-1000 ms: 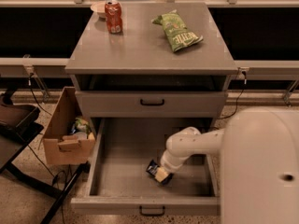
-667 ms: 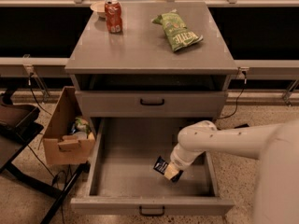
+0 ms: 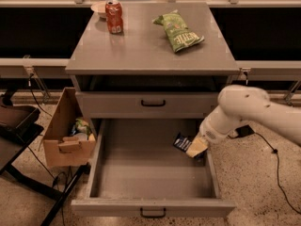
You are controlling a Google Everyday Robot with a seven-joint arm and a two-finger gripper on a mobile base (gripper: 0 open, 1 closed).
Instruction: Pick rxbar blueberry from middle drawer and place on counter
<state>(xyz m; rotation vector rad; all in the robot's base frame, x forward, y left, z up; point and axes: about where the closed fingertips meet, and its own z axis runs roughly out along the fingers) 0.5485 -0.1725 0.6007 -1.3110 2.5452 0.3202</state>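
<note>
The rxbar blueberry (image 3: 180, 141), a small dark blue bar, hangs at the right side of the open middle drawer (image 3: 150, 206), raised off its floor. My gripper (image 3: 195, 148) comes in from the right on the white arm (image 3: 244, 109) and is shut on the bar's right end. The bar sits near the drawer's right wall, below the closed drawer front (image 3: 153, 103) above. The counter (image 3: 141, 46) is the grey cabinet top, higher up in the view.
On the counter stand a red soda can (image 3: 114, 17), a green chip bag (image 3: 178, 30) and a pale bowl (image 3: 99, 7) at the back left. A cardboard box (image 3: 66, 135) with items stands left of the drawer. A black stand (image 3: 14, 121) is at far left.
The gripper has moved right and up with the blue bar in it; the bar has risen from the drawer floor towards the drawer's right wall.
</note>
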